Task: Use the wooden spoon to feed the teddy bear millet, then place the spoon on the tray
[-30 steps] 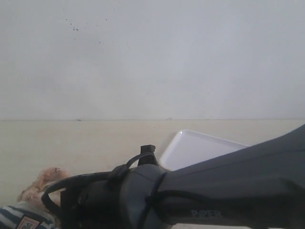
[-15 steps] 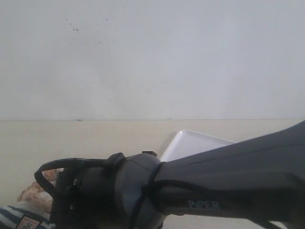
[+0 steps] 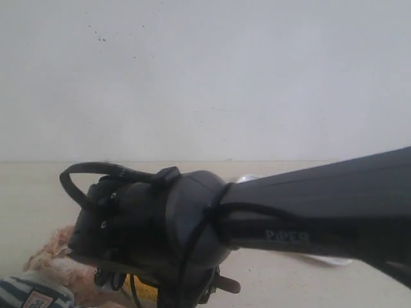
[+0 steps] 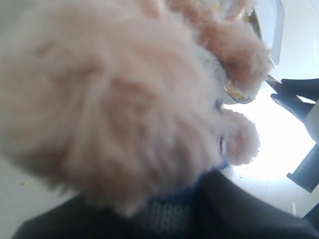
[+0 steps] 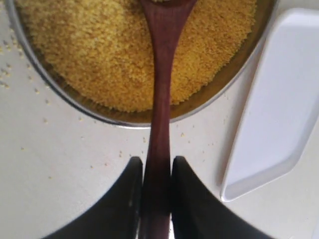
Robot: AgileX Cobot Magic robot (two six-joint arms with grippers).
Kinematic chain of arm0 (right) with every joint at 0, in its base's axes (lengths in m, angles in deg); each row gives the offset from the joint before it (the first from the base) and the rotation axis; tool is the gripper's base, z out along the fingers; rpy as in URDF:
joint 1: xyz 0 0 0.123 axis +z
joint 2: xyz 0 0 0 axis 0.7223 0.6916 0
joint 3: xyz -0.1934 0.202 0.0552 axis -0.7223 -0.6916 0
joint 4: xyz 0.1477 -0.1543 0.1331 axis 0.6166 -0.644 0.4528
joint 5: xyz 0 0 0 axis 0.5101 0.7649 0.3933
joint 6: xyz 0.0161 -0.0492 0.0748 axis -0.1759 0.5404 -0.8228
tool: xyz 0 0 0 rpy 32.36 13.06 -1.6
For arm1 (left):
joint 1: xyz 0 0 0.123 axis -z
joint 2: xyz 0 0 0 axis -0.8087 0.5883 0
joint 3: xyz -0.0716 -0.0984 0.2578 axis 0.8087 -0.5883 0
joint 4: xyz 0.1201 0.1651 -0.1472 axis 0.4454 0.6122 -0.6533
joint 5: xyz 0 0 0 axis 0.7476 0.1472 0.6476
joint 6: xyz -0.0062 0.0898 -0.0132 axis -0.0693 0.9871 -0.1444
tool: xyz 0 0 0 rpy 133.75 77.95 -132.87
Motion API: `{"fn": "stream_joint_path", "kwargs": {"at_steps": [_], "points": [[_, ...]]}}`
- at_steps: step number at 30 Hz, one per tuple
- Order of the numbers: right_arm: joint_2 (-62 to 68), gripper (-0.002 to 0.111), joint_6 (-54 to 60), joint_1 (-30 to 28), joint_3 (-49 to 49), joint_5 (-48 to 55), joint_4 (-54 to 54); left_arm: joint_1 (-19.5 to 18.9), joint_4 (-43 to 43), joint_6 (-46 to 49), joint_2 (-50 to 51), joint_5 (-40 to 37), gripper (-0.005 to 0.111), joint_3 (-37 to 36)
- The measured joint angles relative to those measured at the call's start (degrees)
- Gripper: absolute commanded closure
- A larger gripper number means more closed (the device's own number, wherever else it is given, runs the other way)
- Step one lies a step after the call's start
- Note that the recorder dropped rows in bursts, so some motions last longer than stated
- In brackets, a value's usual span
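Over the pale tabletop (image 5: 60, 164) our right fingers (image 5: 130, 199) pinch the wooden spoon (image 5: 162, 99) above the millet (image 5: 89, 50). Whether the left fingers (image 4: 259, 214) by the teddy bear (image 4: 109, 99) are spread or closed, we cannot tell.

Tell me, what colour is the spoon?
The spoon is dark reddish-brown, best seen in the right wrist view.

A narrow strip of table (image 5: 214, 134) is left between metal bowl (image 5: 194, 105) and tray (image 5: 284, 99) (set just beside it), while the bowl's other side is blocked by the teddy bear (image 4: 124, 99).
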Motion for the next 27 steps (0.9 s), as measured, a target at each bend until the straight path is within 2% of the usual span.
{"fn": "stream_joint_path", "kwargs": {"at_steps": [7,18,27], "points": [[-2.3,0.1,-0.2,-2.2,0.0,0.0,0.0,0.0,0.0,0.1,0.0,0.0,0.103,0.0],[-3.3,0.1,-0.2,-2.2,0.0,0.0,1.2,0.0,0.0,0.1,0.0,0.0,0.103,0.0],[-3.2,0.1,0.6,-0.5,0.0,0.0,-2.7,0.0,0.0,0.1,0.0,0.0,0.103,0.0]]}}
